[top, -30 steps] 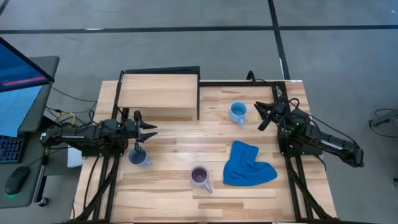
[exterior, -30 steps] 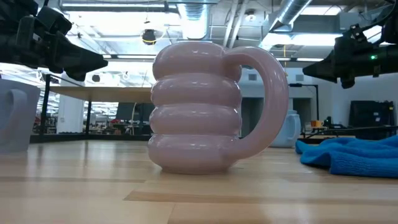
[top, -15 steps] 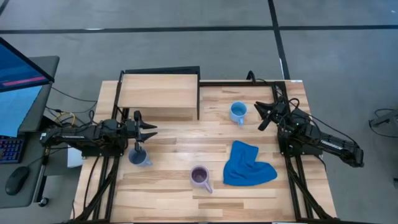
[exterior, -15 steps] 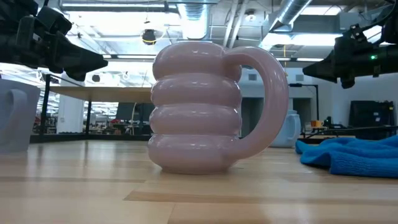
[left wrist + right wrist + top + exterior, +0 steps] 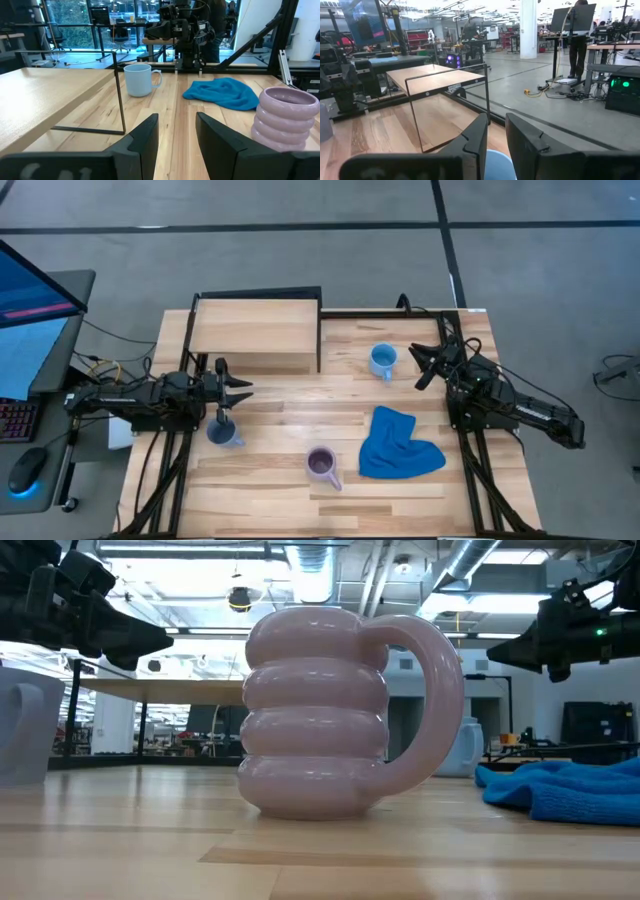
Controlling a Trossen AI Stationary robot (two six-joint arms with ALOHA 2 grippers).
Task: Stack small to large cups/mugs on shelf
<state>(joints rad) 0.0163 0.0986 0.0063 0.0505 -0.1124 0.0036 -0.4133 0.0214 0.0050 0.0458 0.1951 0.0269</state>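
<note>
Mugs are all on the tabletop, none on the shelf yet. My left gripper hangs partly open and empty just above the grey-blue mug, which sits slightly toward the table's front. My right gripper, fingers narrowly parted and empty, points at the light blue mug just beside it. The purple mug lies between them, farther off.

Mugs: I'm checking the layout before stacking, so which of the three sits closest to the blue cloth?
The pale purple mug, just left of the blue cloth at the table's front. The light blue mug and grey-blue mug sit farther off.
</note>
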